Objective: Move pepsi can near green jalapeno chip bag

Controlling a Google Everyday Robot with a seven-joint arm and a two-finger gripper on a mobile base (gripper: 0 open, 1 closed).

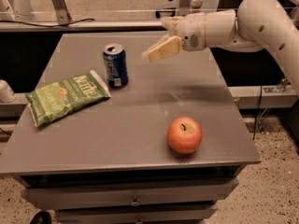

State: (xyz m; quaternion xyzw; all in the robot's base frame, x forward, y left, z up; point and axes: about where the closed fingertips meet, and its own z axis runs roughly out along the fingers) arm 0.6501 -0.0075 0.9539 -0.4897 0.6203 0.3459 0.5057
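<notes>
The pepsi can (115,65) stands upright on the grey table (140,125), dark blue with a silver top. Its base is just right of the upper right corner of the green jalapeno chip bag (65,96), which lies flat at the table's left. My gripper (155,39) hangs above the table to the right of the can, apart from it. Its cream fingers (163,49) are spread and hold nothing.
A red-orange apple (184,134) sits near the table's front right. A white object (5,91) shows off the left edge. Metal frame legs and a rail stand behind the table. Drawers are under the tabletop.
</notes>
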